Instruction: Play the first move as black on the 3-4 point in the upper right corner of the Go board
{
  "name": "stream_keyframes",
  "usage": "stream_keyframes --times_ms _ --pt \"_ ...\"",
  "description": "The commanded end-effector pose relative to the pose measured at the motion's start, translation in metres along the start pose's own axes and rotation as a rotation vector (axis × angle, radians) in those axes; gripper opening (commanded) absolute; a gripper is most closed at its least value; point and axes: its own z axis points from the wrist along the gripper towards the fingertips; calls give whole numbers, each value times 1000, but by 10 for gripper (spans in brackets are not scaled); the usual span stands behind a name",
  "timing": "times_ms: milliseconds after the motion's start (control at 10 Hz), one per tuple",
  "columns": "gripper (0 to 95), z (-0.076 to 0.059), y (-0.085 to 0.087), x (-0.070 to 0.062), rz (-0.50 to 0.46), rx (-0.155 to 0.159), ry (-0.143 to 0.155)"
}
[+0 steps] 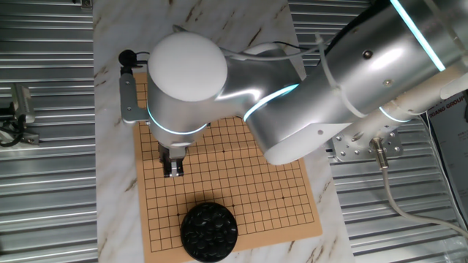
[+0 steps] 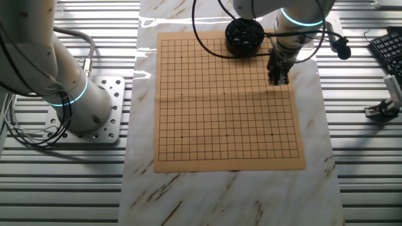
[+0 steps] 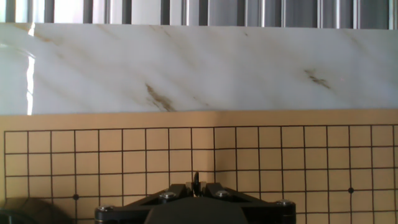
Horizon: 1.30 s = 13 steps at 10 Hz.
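The wooden Go board lies on the marble table, and no stones show on its grid. A round black bowl full of black stones stands at the board's edge, also in the other fixed view. My gripper hangs just above the board near its side edge, a few lines from the bowl. In the hand view the jaws are closed on a thin black stone, seen edge-on between the fingertips above the grid.
The marble slab runs beyond the board's edge. A metal bracket and a cable are attached to the arm's wrist. The arm's base plate sits on the ribbed metal surface beside the table.
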Motion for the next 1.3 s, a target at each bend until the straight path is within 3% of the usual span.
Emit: stream_keyframes --times_ms 100,200,400,1300 --pt "0 0 -1 1 64 24 -8" --pt "0 0 -1 1 79 40 -10" --pt "0 0 -1 1 79 27 -7" --pt "0 0 -1 1 100 20 4"
